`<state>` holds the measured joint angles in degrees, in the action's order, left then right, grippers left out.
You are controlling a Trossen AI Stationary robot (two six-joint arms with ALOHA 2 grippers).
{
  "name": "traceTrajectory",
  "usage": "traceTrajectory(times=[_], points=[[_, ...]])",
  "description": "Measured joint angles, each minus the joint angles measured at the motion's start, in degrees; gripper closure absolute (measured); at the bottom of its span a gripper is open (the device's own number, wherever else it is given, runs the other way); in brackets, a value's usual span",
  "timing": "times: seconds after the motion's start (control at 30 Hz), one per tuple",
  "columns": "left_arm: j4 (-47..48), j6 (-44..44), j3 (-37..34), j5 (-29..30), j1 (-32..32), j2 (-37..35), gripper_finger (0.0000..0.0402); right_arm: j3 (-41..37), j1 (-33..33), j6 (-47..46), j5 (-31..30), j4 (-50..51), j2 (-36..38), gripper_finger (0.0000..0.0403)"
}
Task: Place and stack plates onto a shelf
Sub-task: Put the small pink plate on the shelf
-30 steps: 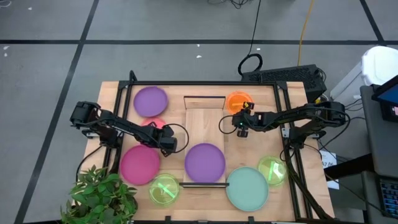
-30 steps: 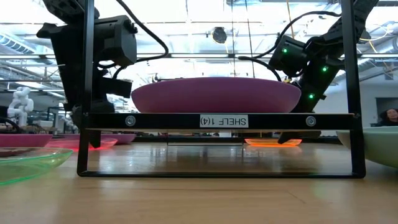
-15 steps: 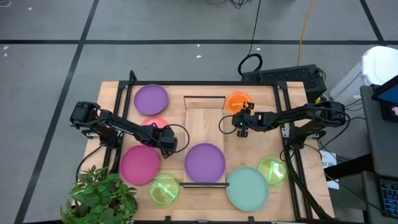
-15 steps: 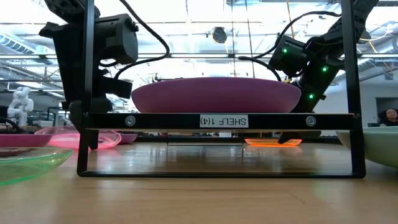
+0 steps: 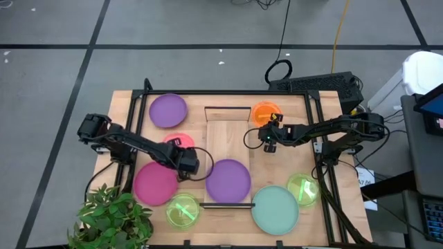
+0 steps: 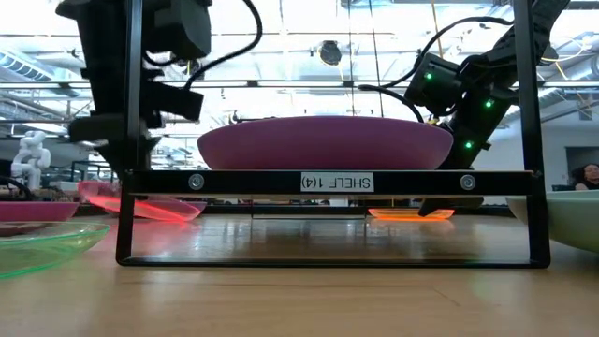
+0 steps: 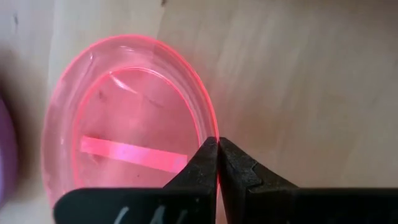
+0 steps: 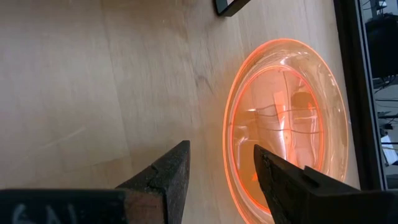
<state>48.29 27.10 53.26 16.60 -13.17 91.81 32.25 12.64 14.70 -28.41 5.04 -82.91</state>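
Pink-red plate (image 7: 134, 146): my left hand (image 7: 217, 163) is clenched on its rim, edge grip for carrying to the shelf (image 5: 225, 128). Right hand (image 8: 221, 163) part open beside the orange plate (image 8: 289, 127).

purple plate (image 6: 326, 142) on shelf (image 6: 328, 182) | pink-red plate (image 6: 140, 200) tilted, raised at left | orange plate (image 6: 412, 213) behind

Glossy translucent plastic pink-red plate (image 7: 124, 130) and orange plate (image 8: 286, 124); only the orange one lies on smooth, matt light-wood table (image 8: 93, 81).

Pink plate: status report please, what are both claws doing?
Left gripper shut on pink plate rim, lifted. Right gripper open beside orange plate. Nothing blocking.
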Motion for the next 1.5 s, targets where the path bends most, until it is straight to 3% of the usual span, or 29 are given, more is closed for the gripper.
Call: traceTrajectory(times=[0.23, 0.53, 0.83, 1.1, 1.3, 1.5], points=[[9.28, -6.05, 3.87, 4.20, -2.96, 0.00, 0.0396, 0.00, 0.00, -0.09, -0.01, 0.04, 0.00, 0.0243], [9.56, -29.33, 8.15, 7.63, -6.56, 0.02, 0.0396, 0.00, 0.00, 1.29, -0.05, 0.25, 0.03, 0.0243], [14.34, -35.46, 12.80, 13.80, -7.59, 0.00, 0.0396, -0.02, 0.00, -5.38, 0.23, 6.37, 4.39, 0.0243], [13.91, -46.48, 16.95, 15.60, -7.46, 0.00, 0.0396, 0.00, 0.00, -15.29, 8.14, 14.81, 12.93, 0.0243], [8.50, -56.19, 17.87, 15.46, -6.17, -1.14, 0.0396, -0.02, -0.29, -20.90, 13.85, 17.48, 19.16, 0.0243], [1.65, -63.91, 17.89, 13.12, -2.84, -3.97, 0.0396, -0.02, -3.88, -23.45, 15.14, 18.53, 23.74, 0.0243]])
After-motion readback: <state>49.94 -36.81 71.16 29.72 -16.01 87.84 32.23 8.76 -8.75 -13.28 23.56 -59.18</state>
